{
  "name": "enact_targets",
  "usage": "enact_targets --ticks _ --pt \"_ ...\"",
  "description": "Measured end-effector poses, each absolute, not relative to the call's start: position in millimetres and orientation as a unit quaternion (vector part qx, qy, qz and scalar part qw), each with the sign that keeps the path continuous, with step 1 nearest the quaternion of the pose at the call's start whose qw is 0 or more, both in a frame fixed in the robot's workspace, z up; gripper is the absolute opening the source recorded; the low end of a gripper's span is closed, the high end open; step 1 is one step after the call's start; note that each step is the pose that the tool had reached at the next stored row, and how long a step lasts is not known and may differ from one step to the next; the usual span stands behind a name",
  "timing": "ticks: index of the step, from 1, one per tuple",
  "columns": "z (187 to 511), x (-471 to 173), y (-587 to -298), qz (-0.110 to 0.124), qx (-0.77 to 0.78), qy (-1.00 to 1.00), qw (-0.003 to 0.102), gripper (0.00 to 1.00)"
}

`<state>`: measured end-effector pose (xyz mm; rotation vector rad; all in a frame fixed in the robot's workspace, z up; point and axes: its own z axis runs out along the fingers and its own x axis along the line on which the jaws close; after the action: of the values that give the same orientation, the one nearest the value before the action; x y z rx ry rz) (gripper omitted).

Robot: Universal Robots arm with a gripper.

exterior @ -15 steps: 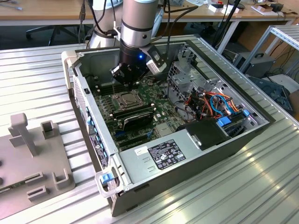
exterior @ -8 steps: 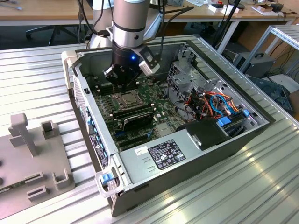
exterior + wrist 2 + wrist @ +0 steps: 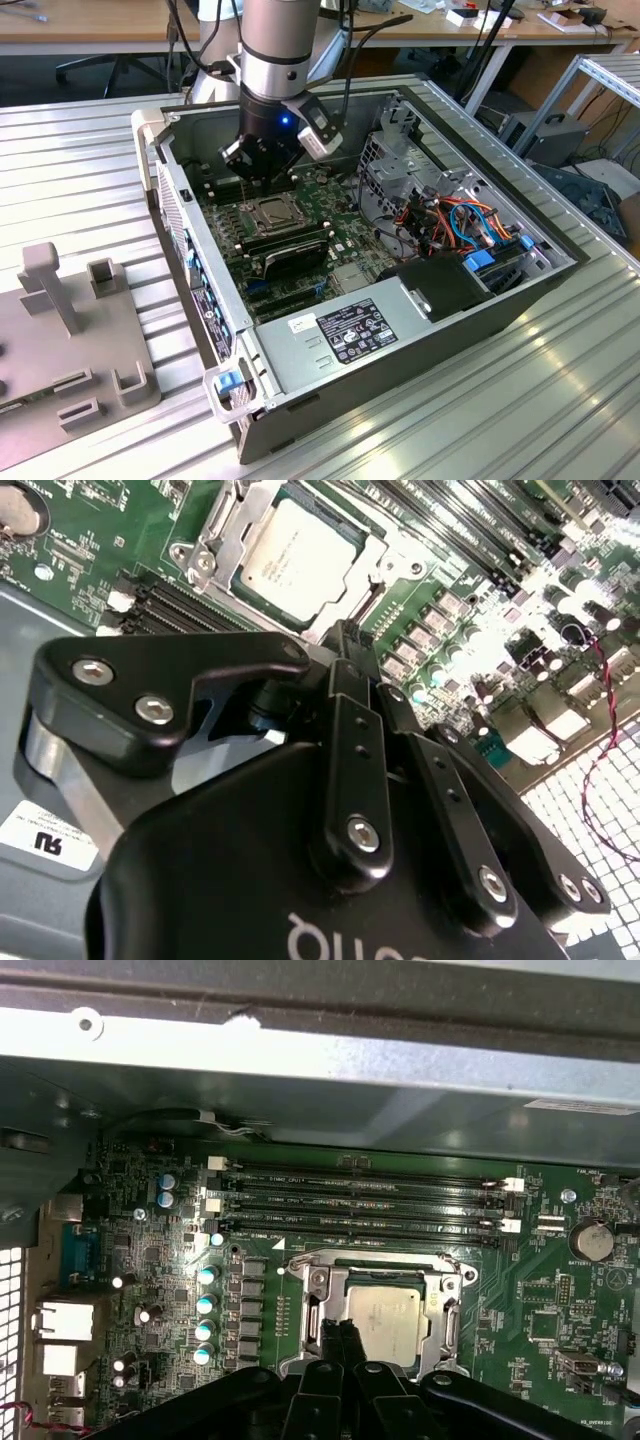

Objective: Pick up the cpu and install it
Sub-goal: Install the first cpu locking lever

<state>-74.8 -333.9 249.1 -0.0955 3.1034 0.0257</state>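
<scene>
Notably, I found the cpu (image 3: 385,1322) seated in its socket (image 3: 378,1310), directly beneath my gripper (image 3: 345,1345), whose fingers were pinched together, holding nothing.

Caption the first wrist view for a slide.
Gripper poised at the edge of the cpu, which lies in its socket on the green motherboard.

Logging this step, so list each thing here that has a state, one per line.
cpu: lying flat inside the socket frame, top up.
socket frame: open around the chip.
gripper: shut, holding nothing, just above the socket's edge.
computer case: on its side, side panel off.
</scene>
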Motion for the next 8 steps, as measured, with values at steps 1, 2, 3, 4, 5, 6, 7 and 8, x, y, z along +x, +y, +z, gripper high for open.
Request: enact_targets --ticks 1,2,3,4,5,6,7,8 --pt "249.2 -75.0 -333.9 0.01 -0.031 0.999 0.019 0.11" --pt "249.2 -74.9 -333.9 0.011 -0.031 0.999 0.019 0.11" --pt "249.2 -74.9 -333.8 0.011 -0.031 0.999 0.019 0.11" --pt "249.2 -77.5 -333.9 0.011 -0.031 0.999 0.023 0.11" --pt "249.2 -80.3 -333.9 0.011 -0.031 0.999 0.027 0.11" --pt "249.2 -82.1 -333.9 0.019 -0.031 0.999 0.033 0.11" --pt "249.1 -82.6 -334.0 0.032 -0.03 0.998 0.036 0.11" --pt "249.2 -82.9 -334.0 0.04 -0.03 0.998 0.038 0.11"
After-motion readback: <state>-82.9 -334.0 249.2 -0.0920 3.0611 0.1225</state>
